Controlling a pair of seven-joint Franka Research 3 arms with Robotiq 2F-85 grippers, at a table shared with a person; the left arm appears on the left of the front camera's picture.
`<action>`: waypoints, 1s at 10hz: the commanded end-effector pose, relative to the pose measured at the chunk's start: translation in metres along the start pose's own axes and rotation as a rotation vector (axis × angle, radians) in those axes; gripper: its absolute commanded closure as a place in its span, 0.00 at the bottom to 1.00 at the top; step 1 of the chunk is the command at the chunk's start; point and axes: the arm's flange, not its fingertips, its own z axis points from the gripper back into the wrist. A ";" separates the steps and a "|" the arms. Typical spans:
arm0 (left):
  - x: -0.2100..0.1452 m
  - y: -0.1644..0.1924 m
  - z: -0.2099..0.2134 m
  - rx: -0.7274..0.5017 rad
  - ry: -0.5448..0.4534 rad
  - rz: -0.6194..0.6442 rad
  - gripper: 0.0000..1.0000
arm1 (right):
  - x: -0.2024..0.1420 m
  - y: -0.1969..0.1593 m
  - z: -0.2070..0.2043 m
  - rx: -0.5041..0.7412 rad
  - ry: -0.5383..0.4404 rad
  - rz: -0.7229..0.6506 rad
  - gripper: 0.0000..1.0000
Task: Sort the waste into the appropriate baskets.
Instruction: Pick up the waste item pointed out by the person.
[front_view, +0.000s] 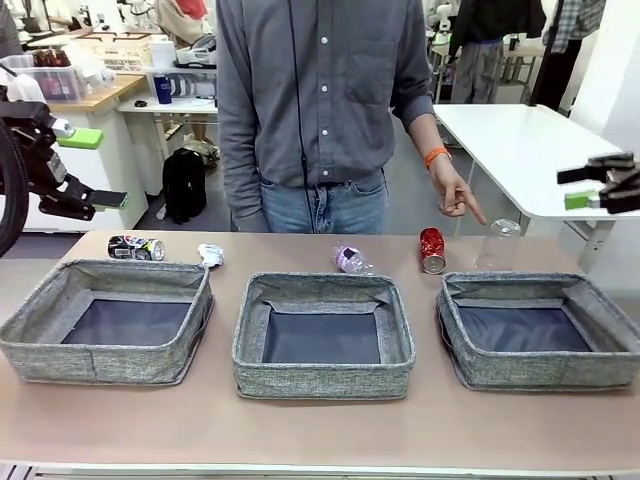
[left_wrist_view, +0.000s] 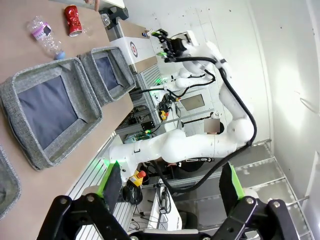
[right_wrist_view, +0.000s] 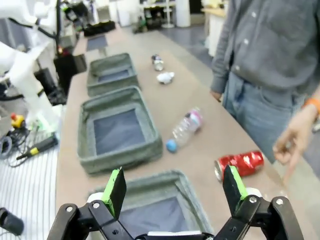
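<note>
Front view. Three grey fabric baskets in a row on the desk (front_view: 320, 430): left basket (front_view: 95, 362), middle basket (front_view: 322, 378), right basket (front_view: 545, 370), all empty. Behind them, towards the far edge, from left to right: dark printed can (front_view: 136, 247), paper wad (front_view: 211, 255), pink-labelled bottle (front_view: 352, 260), red can (front_view: 432, 250), clear bottle (front_view: 497, 245), none inside a basket. Person's hand (front_view: 458, 197) with one finger pointing down between red can and clear bottle. Left pincer (front_view: 95, 168) raised at the left margin, fingers apart, holding nothing. Right pincer (front_view: 590, 182) raised at the right margin, likewise apart and empty.

Left wrist view, rolled sideways. Green-padded fingers wide apart, nothing between them, well away from the desk. Middle and right baskets at upper left, pink-labelled bottle and red can beyond.

Right wrist view. Fingers wide apart above the right basket, nothing between. Red can just past that basket, person's hand near it; pink-labelled bottle, paper wad and dark printed can farther along.

Likely trouble from here: round, light cans and bottles rolling off if nudged by one finger first; crushed plastic slipping from a squeeze; soft basket walls snagging a low pass; contact with the hand near the red can.
</note>
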 end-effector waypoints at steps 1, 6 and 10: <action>0.001 -0.002 -0.002 -0.017 -0.007 -0.023 0.00 | -0.046 -0.075 0.003 0.008 -0.019 0.033 0.00; 0.001 -0.002 -0.002 -0.017 -0.007 -0.023 0.00 | -0.118 -0.117 -0.007 -0.010 -0.031 0.067 0.00; 0.001 -0.002 -0.002 -0.017 -0.007 -0.023 0.00 | -0.122 -0.152 -0.020 0.052 0.019 0.080 0.00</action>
